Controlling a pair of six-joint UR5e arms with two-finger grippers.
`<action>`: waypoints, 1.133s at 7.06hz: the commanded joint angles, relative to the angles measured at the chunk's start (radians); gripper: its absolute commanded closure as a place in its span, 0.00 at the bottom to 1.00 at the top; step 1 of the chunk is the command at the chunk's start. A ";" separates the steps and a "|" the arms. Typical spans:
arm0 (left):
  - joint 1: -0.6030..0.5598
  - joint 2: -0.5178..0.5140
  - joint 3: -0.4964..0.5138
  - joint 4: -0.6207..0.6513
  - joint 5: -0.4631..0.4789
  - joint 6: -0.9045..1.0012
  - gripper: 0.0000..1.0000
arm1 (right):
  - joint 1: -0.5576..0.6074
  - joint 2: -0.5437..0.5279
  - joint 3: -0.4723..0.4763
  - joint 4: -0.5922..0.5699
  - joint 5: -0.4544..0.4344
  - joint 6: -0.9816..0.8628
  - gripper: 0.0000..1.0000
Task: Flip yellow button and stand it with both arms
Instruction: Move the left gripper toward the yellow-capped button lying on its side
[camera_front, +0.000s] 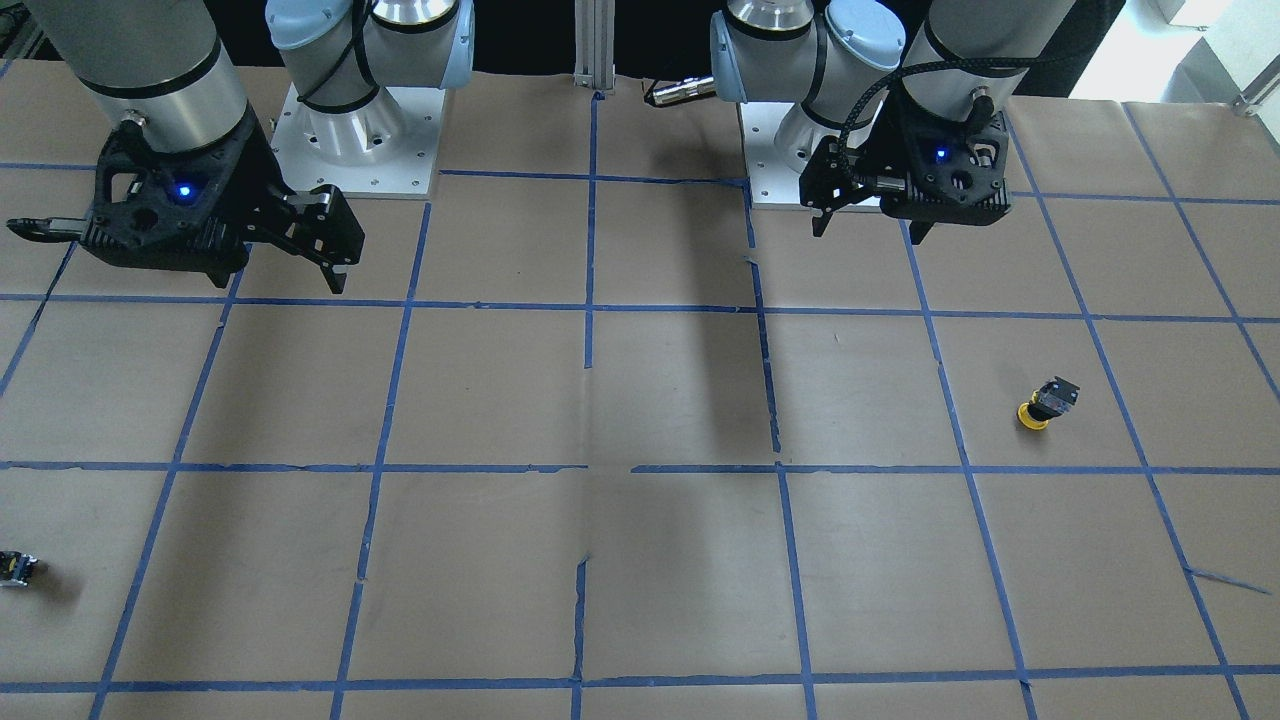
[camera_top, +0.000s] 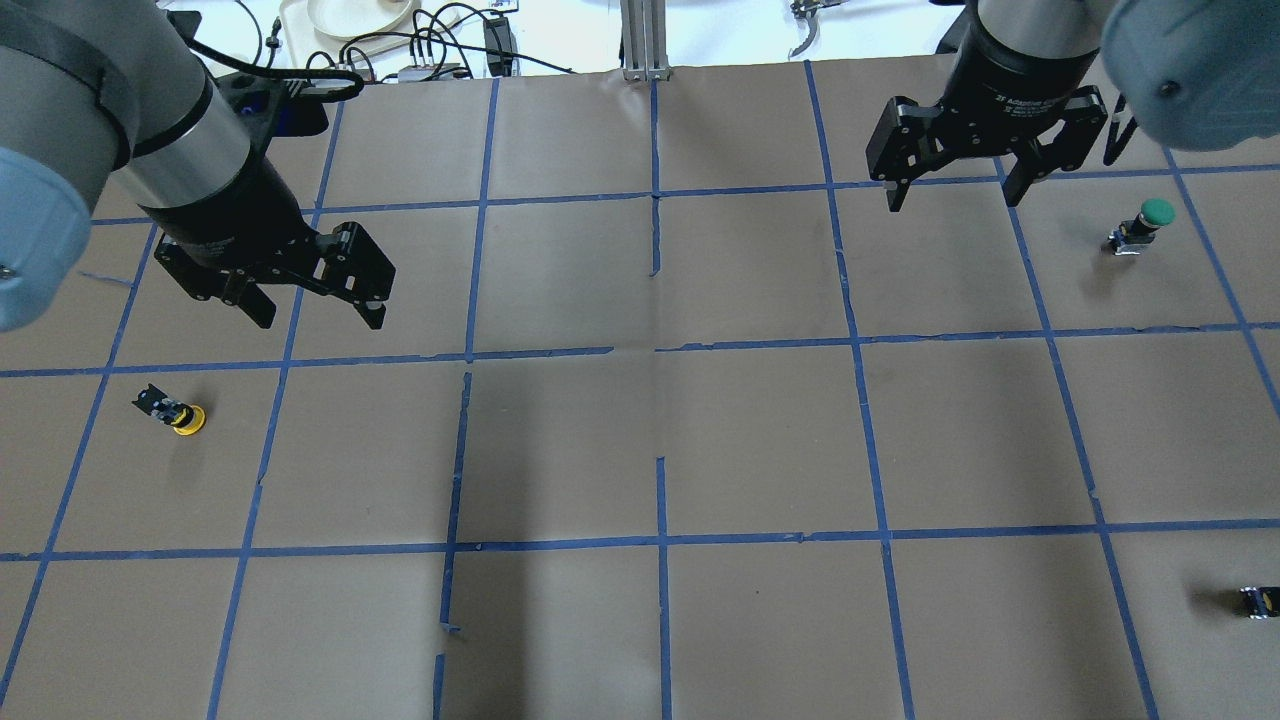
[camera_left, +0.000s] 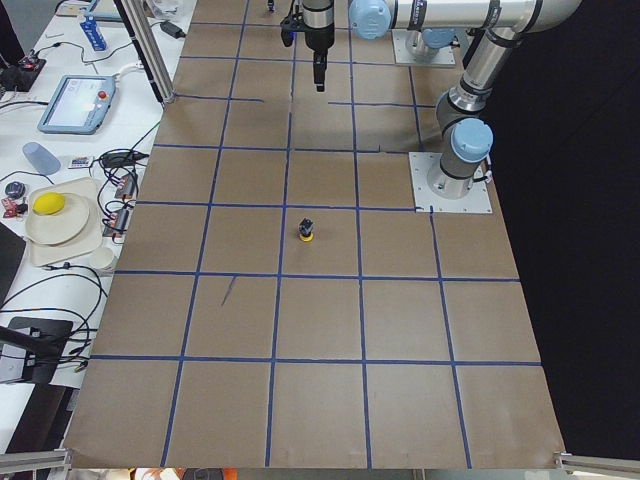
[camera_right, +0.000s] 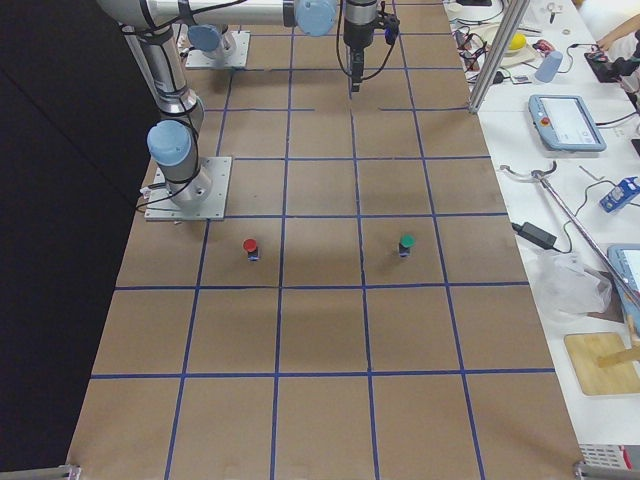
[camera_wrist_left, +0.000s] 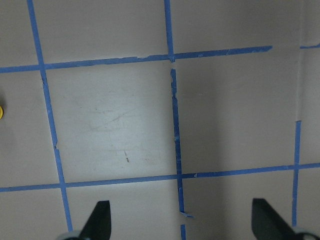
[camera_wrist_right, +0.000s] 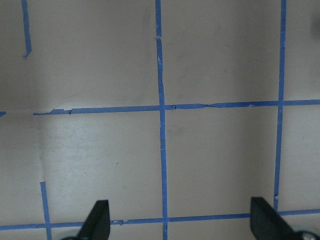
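Note:
The yellow button (camera_top: 175, 410) rests cap down on the brown paper at the left side, its black body pointing up. It also shows in the front view (camera_front: 1045, 403) and the left side view (camera_left: 308, 231). A yellow sliver of it (camera_wrist_left: 1, 111) sits at the left wrist view's edge. My left gripper (camera_top: 320, 320) is open and empty. It hangs above the table, beyond the button and toward the middle (camera_front: 868, 228) (camera_wrist_left: 181, 220). My right gripper (camera_top: 950, 198) is open and empty, high over the far right (camera_front: 185, 265) (camera_wrist_right: 181, 220).
A green-capped button (camera_top: 1145, 225) stands upright at the far right (camera_right: 406, 244). A red-capped button (camera_right: 250, 247) stands near the right arm's base. Its black-silver body shows at the top view's near right edge (camera_front: 15, 568). Blue tape lines grid the paper.

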 joint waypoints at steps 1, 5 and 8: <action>0.000 0.000 -0.003 0.000 0.003 0.002 0.00 | 0.019 0.052 -0.030 0.004 -0.006 0.000 0.00; 0.002 0.001 -0.017 0.002 0.006 0.009 0.00 | 0.022 0.114 -0.090 0.010 0.007 0.002 0.00; 0.119 0.003 -0.020 0.020 -0.003 0.034 0.00 | 0.025 0.114 -0.094 0.018 -0.007 0.002 0.00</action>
